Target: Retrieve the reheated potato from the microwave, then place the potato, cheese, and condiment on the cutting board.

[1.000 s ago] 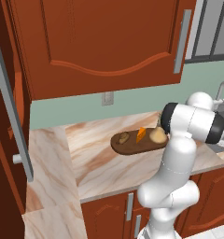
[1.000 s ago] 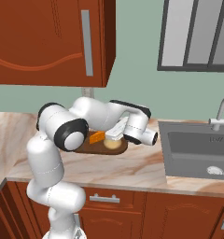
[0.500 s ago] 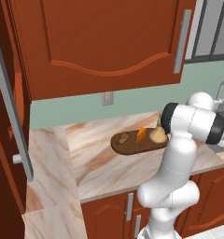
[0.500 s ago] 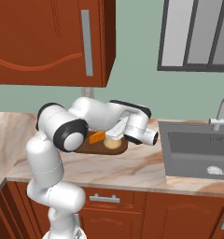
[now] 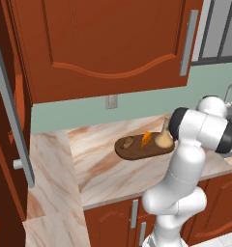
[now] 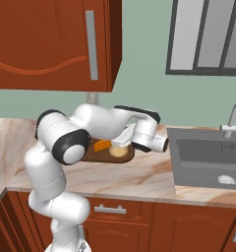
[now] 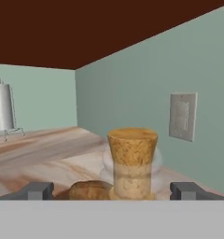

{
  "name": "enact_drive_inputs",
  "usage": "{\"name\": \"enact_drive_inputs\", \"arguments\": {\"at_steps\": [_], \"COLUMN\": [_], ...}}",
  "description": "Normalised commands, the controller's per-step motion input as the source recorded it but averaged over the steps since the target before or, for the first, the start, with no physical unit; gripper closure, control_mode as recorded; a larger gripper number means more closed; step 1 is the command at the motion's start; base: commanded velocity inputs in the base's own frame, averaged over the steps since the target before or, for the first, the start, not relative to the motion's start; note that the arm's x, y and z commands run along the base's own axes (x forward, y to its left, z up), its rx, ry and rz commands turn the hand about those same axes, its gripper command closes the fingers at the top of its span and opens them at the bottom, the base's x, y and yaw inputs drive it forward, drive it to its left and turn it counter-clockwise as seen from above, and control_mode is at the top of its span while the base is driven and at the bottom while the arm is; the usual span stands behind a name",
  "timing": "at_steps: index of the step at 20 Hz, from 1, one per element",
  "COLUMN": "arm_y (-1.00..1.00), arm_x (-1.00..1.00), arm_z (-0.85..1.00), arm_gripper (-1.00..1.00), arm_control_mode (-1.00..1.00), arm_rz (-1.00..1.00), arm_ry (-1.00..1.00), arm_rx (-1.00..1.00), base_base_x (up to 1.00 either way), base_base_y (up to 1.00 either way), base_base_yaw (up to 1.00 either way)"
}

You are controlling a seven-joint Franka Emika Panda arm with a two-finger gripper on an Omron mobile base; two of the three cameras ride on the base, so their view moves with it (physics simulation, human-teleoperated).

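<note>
Counter [image 5: 103,169], then one board [image 5: 137,150] carrying one potato [image 5: 129,142], one cheese [image 5: 145,139] and one condiment [image 7: 132,163], all three together. The pincer [image 7: 112,190] has opened a little further over the last second and stands wide, the condiment upright between its tips and the potato just beyond; the bottle appears released, so placement looks complete.

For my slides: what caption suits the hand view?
Open gripper flanking the beige cork-capped condiment bottle, tan potato beside.
</note>
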Motion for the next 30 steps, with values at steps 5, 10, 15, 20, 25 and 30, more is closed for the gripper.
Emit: {"name": "enact_drive_inputs", "arguments": {"at_steps": [5, 10, 15, 20, 25, 30], "arm_y": [-0.08, -0.12, -0.14, -0.17, -0.14, -0.07], "arm_x": [-0.20, -0.24, -0.30, -0.23, -0.26, -0.36], "arm_z": [0.18, 0.15, 0.15, 0.25, 0.27, 0.24], "arm_gripper": [-1.00, -1.00, -1.00, -1.00, -1.00, -1.00], "arm_control_mode": [-1.00, -1.00, -1.00, -1.00, -1.00, -1.00], "arm_rz": [0.00, 0.00, 0.00, 0.00, 0.00, -0.03], "arm_ry": [0.00, 0.01, 0.01, 0.07, 0.09, 0.21], "arm_rx": [0.00, 0.00, 0.00, -0.01, -0.04, -0.02], "base_base_x": [0.00, 0.00, 0.00, 0.00, 0.00, 0.00], "base_base_y": [0.00, 0.00, 0.00, 0.00, 0.00, 0.00], "base_base_yaw": [0.00, 0.00, 0.00, 0.00, 0.00, 0.00]}}
